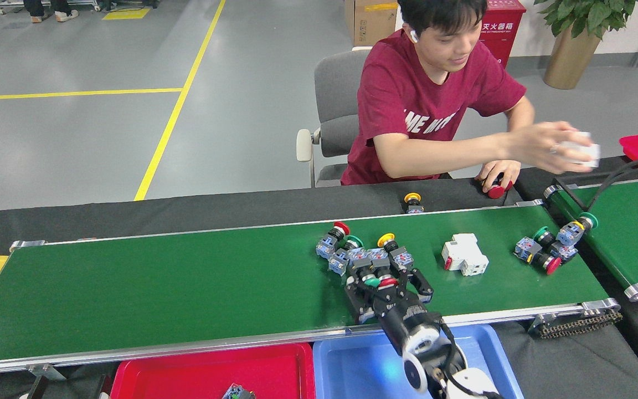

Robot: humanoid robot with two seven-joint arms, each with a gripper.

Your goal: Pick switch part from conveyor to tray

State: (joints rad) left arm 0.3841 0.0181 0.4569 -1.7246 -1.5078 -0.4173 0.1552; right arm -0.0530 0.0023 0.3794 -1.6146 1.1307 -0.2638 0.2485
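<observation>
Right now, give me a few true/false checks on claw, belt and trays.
1. The right claw is over the conveyor, at the cluster of push-button switches. True.
2. The white breaker lies in the blue tray. False: it lies on the conveyor, right of the cluster.
3. The red tray sits left of the blue tray. True.
4. The person's hand rests on the belt. False: it is raised, holding something white.
5. The left claw is in view. True: only its fingertips show.
</observation>
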